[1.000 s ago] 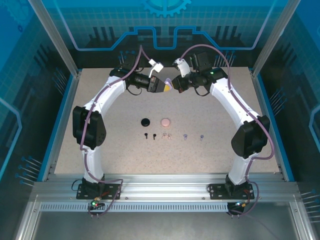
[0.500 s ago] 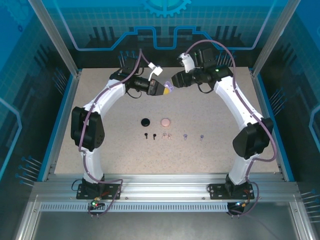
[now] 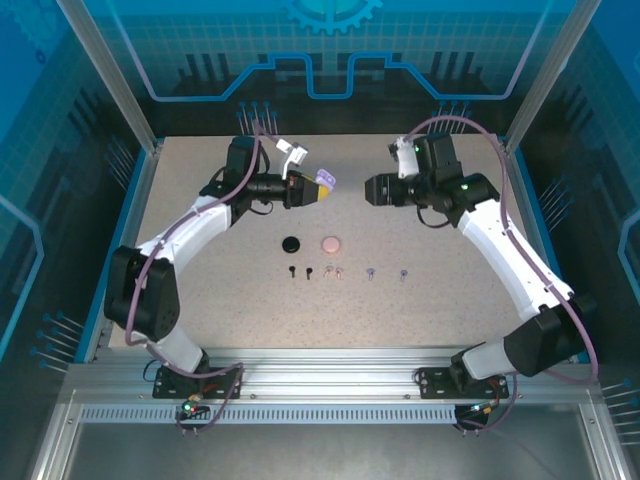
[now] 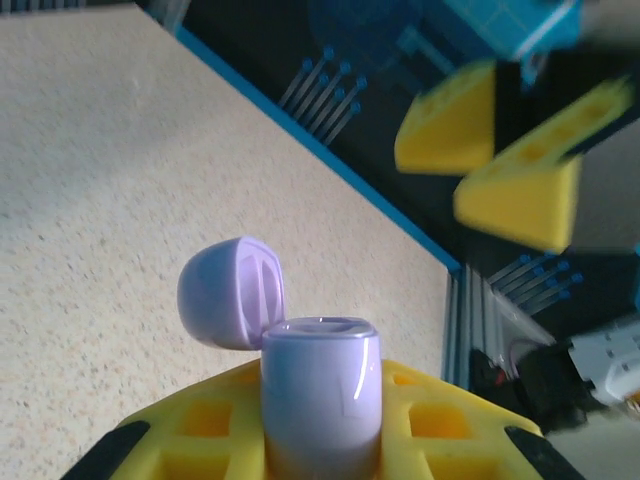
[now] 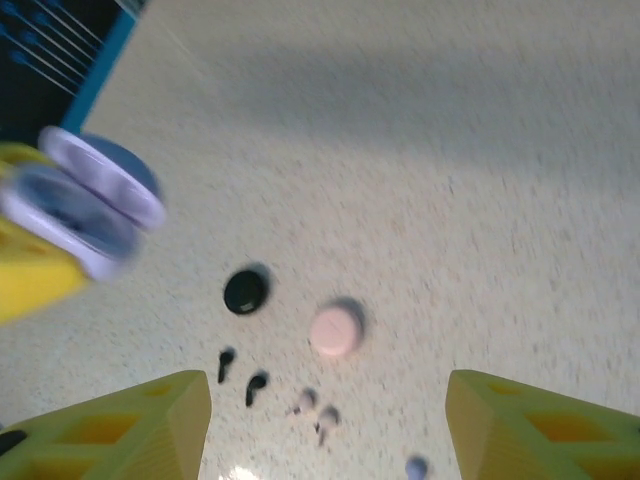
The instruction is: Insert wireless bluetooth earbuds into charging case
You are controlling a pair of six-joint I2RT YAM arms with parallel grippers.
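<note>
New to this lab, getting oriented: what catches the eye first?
The left pincer holds a lilac case aloft, lid flipped open, facing the open right pincer across a gap. Below on the table lie a black case and a pink case side by side, with a row of tiny earbuds just nearer the arms.

Spread jaws face a lilac case [image 5: 85,215], black case [image 5: 245,291], pink case [image 5: 335,330] and earbuds [image 5: 256,384].

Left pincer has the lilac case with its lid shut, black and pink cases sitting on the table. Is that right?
Not quite: the lid is open, flipped back on its hinge, as the left wrist view shows. The rest holds: the left pincer grips the lilac case, and the black case and pink case sit on the table.
</note>
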